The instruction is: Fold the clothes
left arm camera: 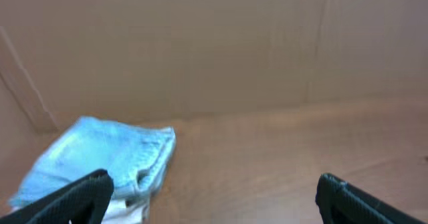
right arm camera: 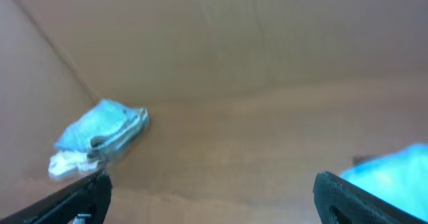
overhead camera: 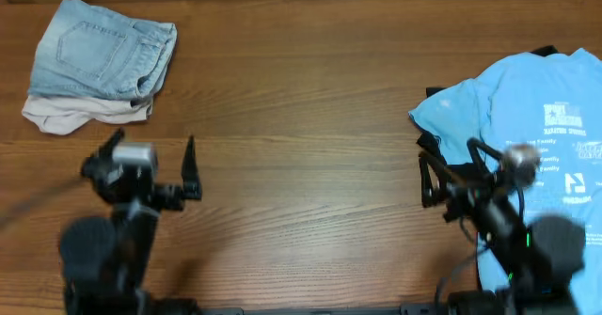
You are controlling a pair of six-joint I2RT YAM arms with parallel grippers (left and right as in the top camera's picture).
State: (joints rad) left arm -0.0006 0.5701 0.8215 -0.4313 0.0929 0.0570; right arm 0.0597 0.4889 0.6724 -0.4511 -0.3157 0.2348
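Wood-grain table (overhead camera: 301, 89) w/ a plain brown wall (left arm camera: 214, 43) behind, seen in both wrist views. The blue T-shirt (overhead camera: 513, 99) lies mostly flat at the far right of the table, white print facing up, running out of the overhead view on the right, so its full outline can't be told. A sliver of the black T-shirt (overhead camera: 544, 51) peeks from under its top edge. Both are prob. light, limp and non-slip on the wood. They won't hold shape, so a single pinch would just bunch the cloth. Better to take the blue one at two spread points along an edge, e.g. shoulder seams or hem corners, one per arm, and pinch the top layer only, else the black one may drag along. The right gripper (right arm camera: 212, 182) sits just at the shirt's left edge, over the rumpled part, fingers spread wide w/ nothing between them; blue cloth shows past its right finger in the wrist view. The left gripper (left arm camera: 214, 182) is well apart on the left half of the table, also wide open and holding nothing. Far left at the back, folded denim shorts (overhead camera: 103, 56) rest on a pale cloth (overhead camera: 56, 118), looking already done.
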